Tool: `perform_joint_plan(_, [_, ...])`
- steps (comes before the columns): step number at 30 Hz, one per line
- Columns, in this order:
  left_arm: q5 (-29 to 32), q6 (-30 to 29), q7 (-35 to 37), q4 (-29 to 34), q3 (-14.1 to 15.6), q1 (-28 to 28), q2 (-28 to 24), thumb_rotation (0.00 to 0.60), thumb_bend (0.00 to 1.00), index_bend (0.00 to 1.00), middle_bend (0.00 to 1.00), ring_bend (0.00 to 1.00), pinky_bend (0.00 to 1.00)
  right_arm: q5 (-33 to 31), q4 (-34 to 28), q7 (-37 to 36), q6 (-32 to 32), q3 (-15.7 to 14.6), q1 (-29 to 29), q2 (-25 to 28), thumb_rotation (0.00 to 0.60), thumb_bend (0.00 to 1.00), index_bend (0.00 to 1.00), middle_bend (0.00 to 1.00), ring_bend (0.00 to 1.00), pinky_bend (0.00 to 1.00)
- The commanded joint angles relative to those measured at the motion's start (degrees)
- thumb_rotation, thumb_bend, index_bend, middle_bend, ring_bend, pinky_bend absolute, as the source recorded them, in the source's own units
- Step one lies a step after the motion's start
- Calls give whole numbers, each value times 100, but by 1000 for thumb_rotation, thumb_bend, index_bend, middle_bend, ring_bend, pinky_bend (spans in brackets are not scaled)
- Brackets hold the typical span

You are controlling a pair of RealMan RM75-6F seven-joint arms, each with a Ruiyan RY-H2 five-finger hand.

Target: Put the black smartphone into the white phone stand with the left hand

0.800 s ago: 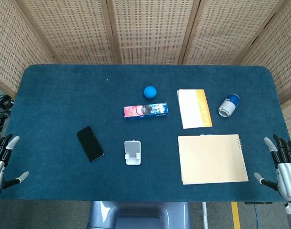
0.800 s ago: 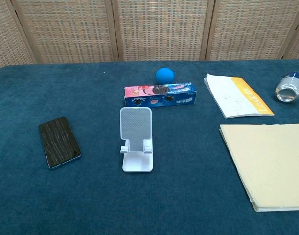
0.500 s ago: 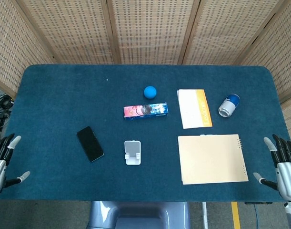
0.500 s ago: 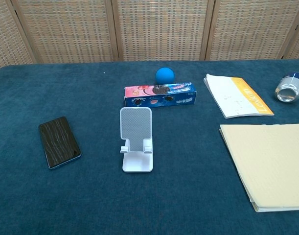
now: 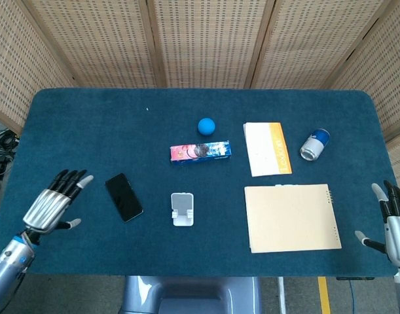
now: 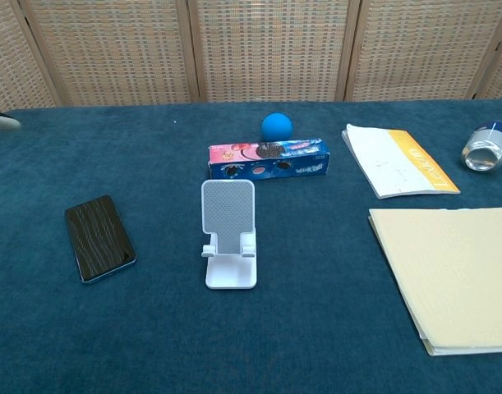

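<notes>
I see the counter [image 5: 88, 131], blue-covered, carrying all items. A tan folder [image 5: 291, 218] lies at its right front, a white-and-orange booklet [image 5: 268, 148] behind it. My left hand [image 5: 52, 203] hovers over the left front, fingers apart, holding nothing, just left of the phone [image 5: 124, 197]. My right hand [image 5: 395, 219] sits at the right edge, fingers spread, empty. The phone lies flat, near the empty stand [image 6: 229, 234] but apart from it. A snack box [image 6: 267, 159], can [image 5: 314, 144] and ball [image 5: 206, 126] sit behind.
</notes>
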State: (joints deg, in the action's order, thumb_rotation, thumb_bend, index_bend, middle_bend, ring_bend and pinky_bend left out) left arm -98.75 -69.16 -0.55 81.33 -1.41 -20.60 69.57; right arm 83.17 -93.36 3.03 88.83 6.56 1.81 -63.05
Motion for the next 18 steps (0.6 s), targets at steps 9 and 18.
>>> perform_joint_plan(9, [-1445, 161, 1495, -2385, 538, -1497, 998, 600, 0, 256, 242, 258, 229, -284, 99, 494, -143, 111, 112, -221, 600, 0, 0, 0, 0, 0])
perform_joint_plan(18, [-1988, -196, 2006, -3701, 1046, -2001, 1379, 600, 0, 231, 267, 296, 299, -421, 161, 715, -142, 162, 133, -315, 600, 0, 0, 0, 0, 0])
